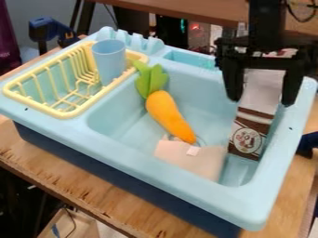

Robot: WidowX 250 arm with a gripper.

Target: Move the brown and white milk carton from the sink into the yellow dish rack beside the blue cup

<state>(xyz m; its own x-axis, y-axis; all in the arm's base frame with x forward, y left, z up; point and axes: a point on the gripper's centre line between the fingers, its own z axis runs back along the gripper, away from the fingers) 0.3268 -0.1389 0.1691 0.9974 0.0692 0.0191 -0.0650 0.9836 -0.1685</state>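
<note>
Straddling the upper part of a brown-and-white packet (253, 115), the gripper (261, 101) hangs over the right side of the light blue sink (133, 151) in the camera view, its fingers apart; whether they touch the packet I cannot tell. The packet stands in the basin, near the side wall. Lining up around it looks done; a firm grasp and any lifting look undone, so the handling seems at an early stage. The toy carrot (168, 114) and beige piece (189, 158) also lie in the basin, while the blue cup (109, 60) stands in the yellow rack (65, 113).
</note>
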